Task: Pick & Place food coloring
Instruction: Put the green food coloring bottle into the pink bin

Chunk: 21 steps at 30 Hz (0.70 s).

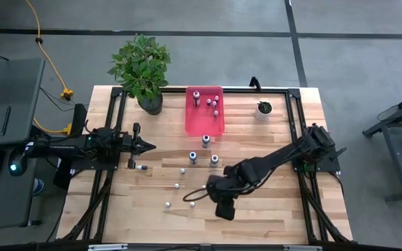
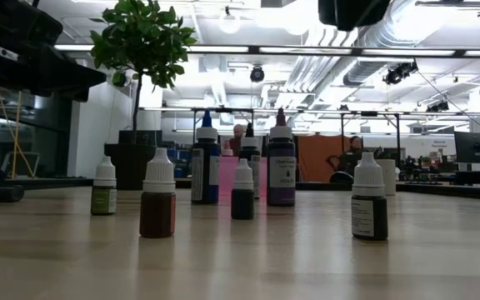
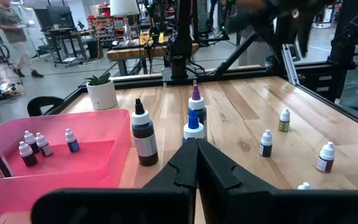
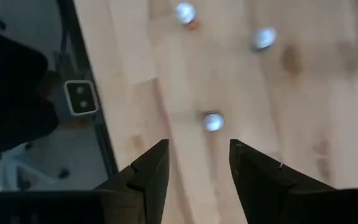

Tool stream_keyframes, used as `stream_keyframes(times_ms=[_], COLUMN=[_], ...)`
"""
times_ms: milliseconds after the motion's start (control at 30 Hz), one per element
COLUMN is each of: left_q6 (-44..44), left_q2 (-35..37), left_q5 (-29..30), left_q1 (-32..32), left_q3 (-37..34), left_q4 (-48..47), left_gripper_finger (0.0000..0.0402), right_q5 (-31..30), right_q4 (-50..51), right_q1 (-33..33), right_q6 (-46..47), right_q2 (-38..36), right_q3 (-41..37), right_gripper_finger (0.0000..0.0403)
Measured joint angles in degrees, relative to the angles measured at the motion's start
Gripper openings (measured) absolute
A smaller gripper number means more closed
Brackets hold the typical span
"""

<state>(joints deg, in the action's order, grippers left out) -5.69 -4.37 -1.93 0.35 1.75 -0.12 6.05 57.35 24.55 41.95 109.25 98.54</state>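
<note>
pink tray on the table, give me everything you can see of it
The pink tray is a shallow rectangular bin of translucent pink plastic with raised walls and rounded corners. It lies flat on the wooden table near the far edge, between the big potted plant and the small white pot. Several small bottles with white caps stand upright at its far end; the near part is bare. Three taller bottles stand on the table just outside its near wall. Neither hand touches it.
</note>
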Motion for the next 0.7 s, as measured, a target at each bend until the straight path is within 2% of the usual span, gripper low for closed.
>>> stream_keyframes(times_ms=[200,433,700], left_q6=[0.0,0.0,0.0], left_q2=[0.0,0.0,0.0], left_q5=[0.0,0.0,0.0], left_q1=[0.0,0.0,0.0], left_q3=[0.0,0.0,0.0], left_q4=[0.0,0.0,0.0], left_gripper_finger=[0.0,0.0,0.0], right_q5=[1.7,-2.1,-1.3], right_q4=[-0.8,-0.6,-1.2], right_q1=[1.0,1.0,1.0], right_q6=[-3.8,-9.5,-7.8], right_q2=[4.6,8.4,10.5], right_q3=[0.0,0.0,-0.1], right_gripper_finger=[0.0174,0.0194,0.0201])
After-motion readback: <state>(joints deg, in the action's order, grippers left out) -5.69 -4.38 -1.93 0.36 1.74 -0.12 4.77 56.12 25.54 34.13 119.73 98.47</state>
